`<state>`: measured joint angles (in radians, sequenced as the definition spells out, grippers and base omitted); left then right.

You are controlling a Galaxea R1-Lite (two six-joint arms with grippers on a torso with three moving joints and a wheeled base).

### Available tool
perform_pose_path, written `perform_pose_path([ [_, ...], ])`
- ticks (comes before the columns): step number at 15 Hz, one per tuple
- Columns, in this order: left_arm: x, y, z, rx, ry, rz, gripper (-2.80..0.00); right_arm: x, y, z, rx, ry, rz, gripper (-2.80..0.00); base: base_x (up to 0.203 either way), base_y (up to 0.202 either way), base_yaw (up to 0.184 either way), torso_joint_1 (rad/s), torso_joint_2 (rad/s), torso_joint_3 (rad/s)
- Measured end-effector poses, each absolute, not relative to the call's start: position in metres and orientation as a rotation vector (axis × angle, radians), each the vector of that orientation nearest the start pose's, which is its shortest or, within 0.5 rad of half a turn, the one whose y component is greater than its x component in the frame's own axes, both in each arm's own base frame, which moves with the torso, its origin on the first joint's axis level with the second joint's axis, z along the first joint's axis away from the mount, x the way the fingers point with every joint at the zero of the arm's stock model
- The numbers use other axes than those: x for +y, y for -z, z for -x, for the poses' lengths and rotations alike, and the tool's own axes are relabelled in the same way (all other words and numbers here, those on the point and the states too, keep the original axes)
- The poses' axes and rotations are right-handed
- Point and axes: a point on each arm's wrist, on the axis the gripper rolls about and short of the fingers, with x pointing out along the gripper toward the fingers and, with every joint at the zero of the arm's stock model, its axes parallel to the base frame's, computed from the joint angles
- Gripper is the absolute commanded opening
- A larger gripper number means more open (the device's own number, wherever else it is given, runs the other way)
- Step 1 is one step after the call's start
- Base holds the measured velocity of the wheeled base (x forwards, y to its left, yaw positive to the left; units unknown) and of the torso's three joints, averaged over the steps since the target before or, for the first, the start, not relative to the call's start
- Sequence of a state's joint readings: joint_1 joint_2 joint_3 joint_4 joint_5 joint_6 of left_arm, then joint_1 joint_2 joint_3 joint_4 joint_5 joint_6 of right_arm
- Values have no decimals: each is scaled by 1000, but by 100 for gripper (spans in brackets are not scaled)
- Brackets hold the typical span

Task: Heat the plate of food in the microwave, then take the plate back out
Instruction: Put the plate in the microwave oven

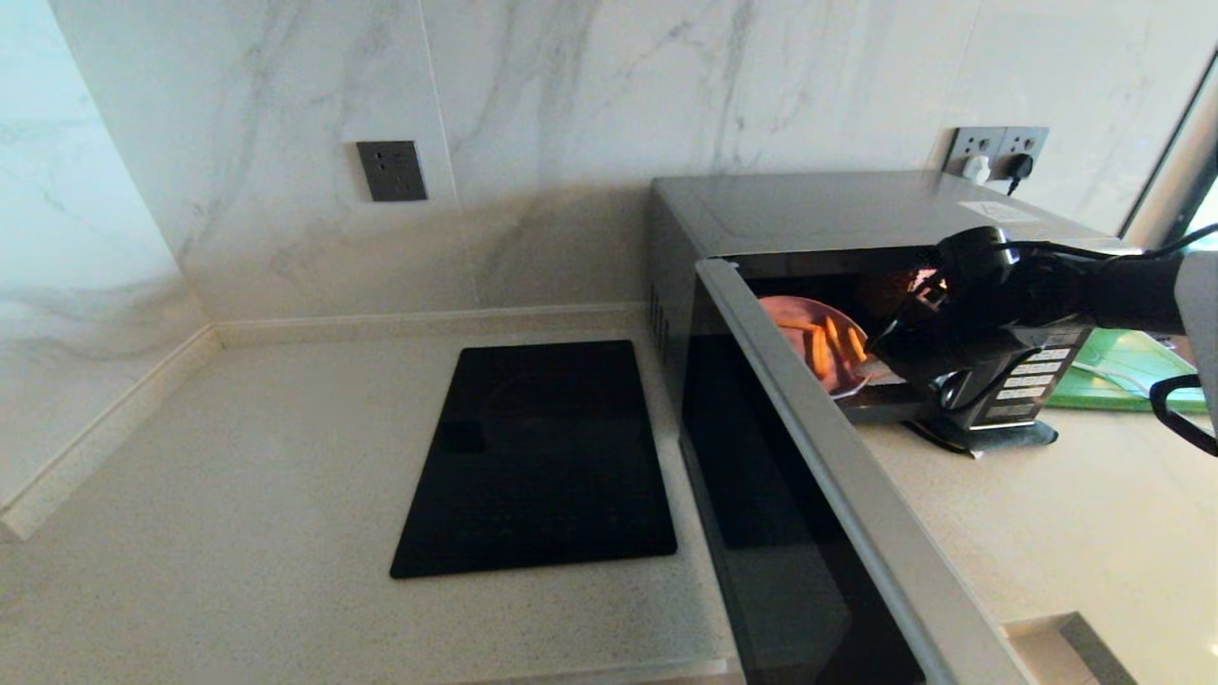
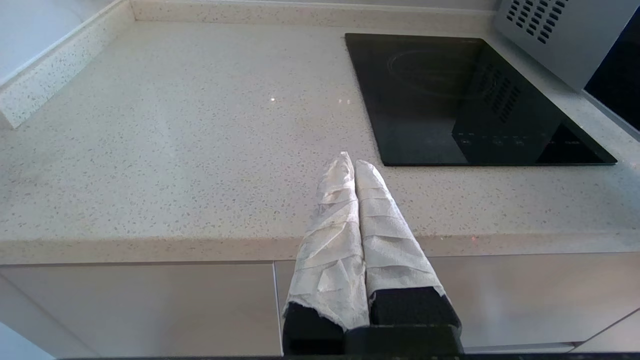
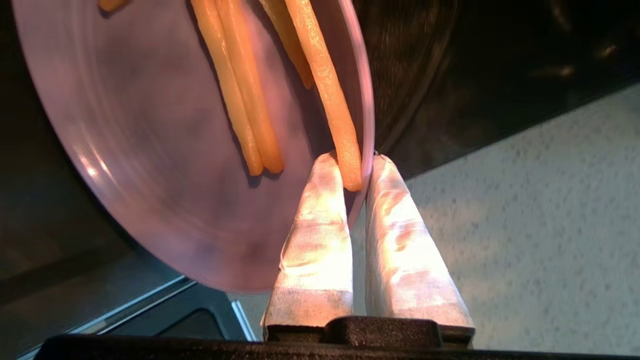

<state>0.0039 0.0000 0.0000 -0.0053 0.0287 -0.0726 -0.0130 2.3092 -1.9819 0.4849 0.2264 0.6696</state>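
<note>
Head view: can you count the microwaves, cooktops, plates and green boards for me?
Microwave: 1
Black cooktop: 1
Plate of food: 1
Green cutting board: 1
Total: 4

counter [image 1: 238, 495] bears cooktop [image 1: 542, 457], microwave [image 1: 856, 209].

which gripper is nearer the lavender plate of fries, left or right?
Right. The right gripper is shut on the rim of the round lavender plate of fries at the open silver-grey microwave. The left gripper hangs shut off the speckled counter's front edge, far from the plate.
</note>
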Motion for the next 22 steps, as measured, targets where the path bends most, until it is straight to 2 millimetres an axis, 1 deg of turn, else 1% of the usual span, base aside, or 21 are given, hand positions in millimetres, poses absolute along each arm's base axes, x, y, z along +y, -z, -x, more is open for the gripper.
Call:
perform_pose_path([
  [8,1,-76,23,-7,-33,73,-280,-1,-149,-467,872,85,-730,-280,0,0,0,0,0,0],
  [17,1,-76,23,-6,-32,73,-280,-1,-147,-468,876,89,-729,-280,0,0,0,0,0,0],
  [18,1,-76,23,-7,-32,73,-280,-1,-147,-468,877,89,-728,0,0,0,0,0,0,0],
  [22,1,-76,23,-7,-32,73,-280,-2,-146,-468,873,102,-722,0,0,0,0,0,0,0],
])
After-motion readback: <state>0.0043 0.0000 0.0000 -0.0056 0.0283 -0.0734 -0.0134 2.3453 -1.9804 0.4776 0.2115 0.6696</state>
